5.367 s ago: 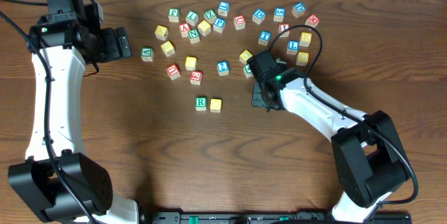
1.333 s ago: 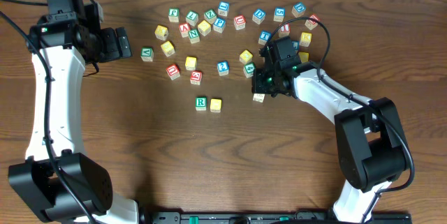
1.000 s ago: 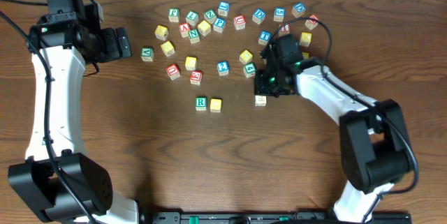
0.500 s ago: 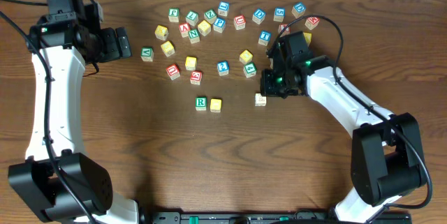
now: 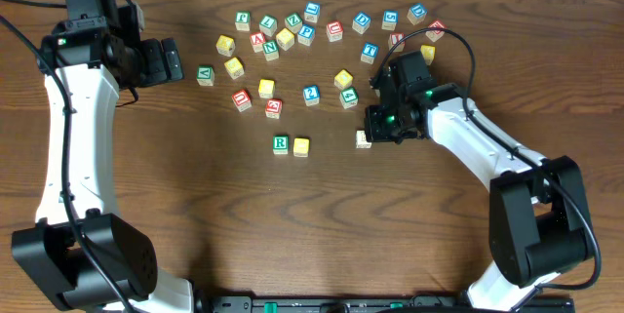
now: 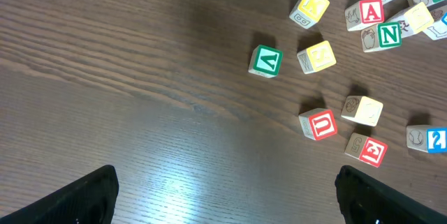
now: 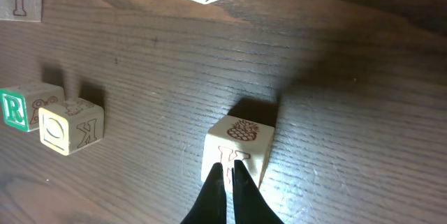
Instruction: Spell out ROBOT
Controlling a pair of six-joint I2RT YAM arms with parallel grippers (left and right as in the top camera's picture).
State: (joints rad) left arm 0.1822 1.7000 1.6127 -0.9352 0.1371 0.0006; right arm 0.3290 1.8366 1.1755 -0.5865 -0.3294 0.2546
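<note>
Your right fingers (image 7: 213, 199) are pressed together, tips touching the pale block (image 7: 241, 144) just ahead, so nudge it squarely toward the yellow block (image 7: 70, 126) off to their left.

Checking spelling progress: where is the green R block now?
Overhead: the green R block lies near the middle of the table, a yellow block close beside it on the right arm's side.

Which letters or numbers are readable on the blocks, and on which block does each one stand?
"R": green-edged block
"K": yellow block beside it
"I": pale corner block
"A": upper red block
"N": green block next to it
"U": lower red block
"2": blue block
All else: too small or turned to read.
</note>
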